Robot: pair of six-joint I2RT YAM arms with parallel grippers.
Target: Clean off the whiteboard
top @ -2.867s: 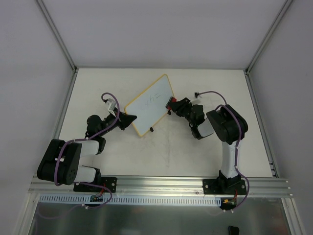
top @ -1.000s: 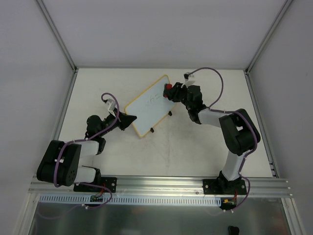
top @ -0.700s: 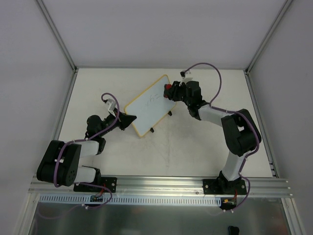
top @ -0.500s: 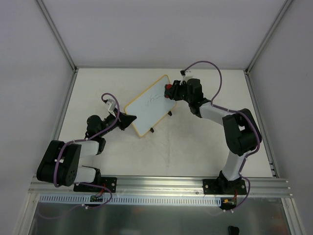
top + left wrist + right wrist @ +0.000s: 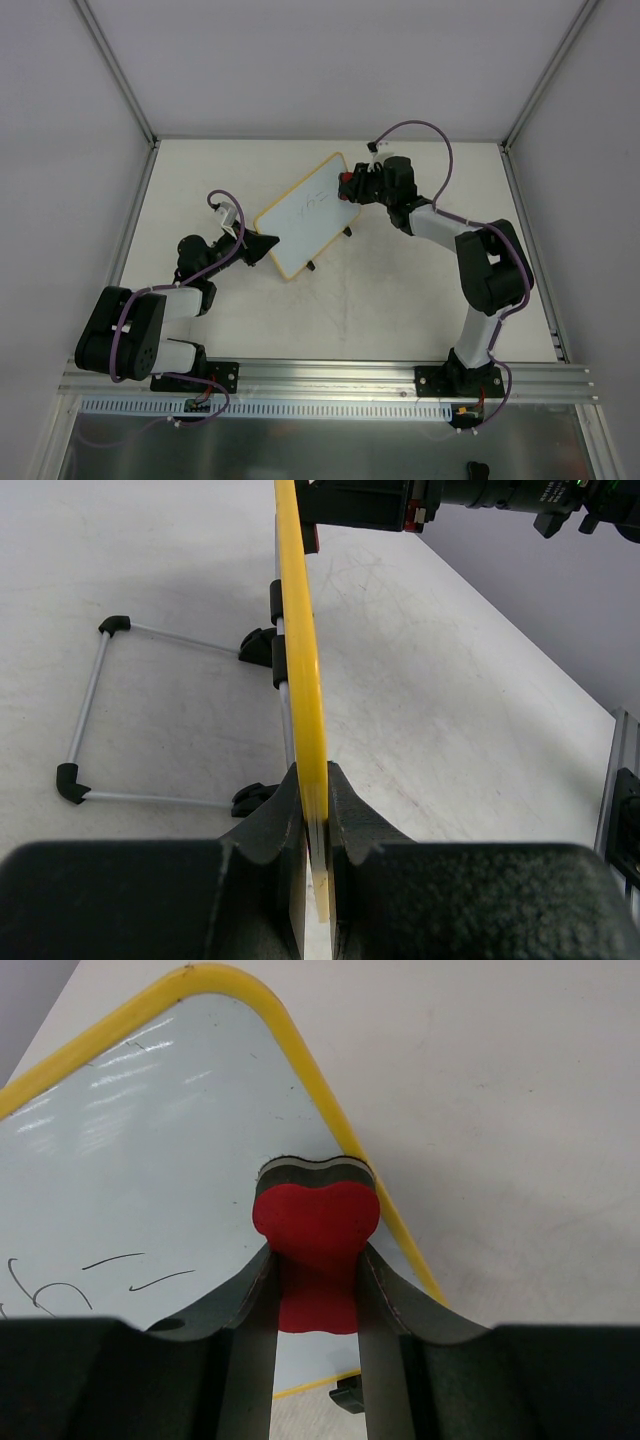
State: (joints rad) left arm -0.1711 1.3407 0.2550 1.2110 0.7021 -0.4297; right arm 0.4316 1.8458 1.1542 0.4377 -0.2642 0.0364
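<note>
The whiteboard point(image 5: 305, 212) stands tilted mid-table, white with a yellow frame and dark handwritten marks point(image 5: 312, 200). My left gripper point(image 5: 268, 246) is shut on its near-left edge; in the left wrist view the yellow frame point(image 5: 300, 630) runs edge-on between the jaws point(image 5: 315, 810). My right gripper point(image 5: 352, 185) is shut on a red eraser point(image 5: 345, 180) at the board's right side. In the right wrist view the eraser point(image 5: 316, 1218) sits against the white surface point(image 5: 150, 1150) beside the yellow rim, with marks point(image 5: 110, 1260) to its left.
The board's wire stand with black feet point(image 5: 258, 645) rests on the table behind it. Black feet show under the board point(image 5: 347, 232). Metal frame posts point(image 5: 120, 230) border the table on both sides, and a rail point(image 5: 330, 375) runs along the near edge.
My right gripper with the eraser moved from the board's right-middle edge up toward its far right corner. The left gripper and the board stayed put.
</note>
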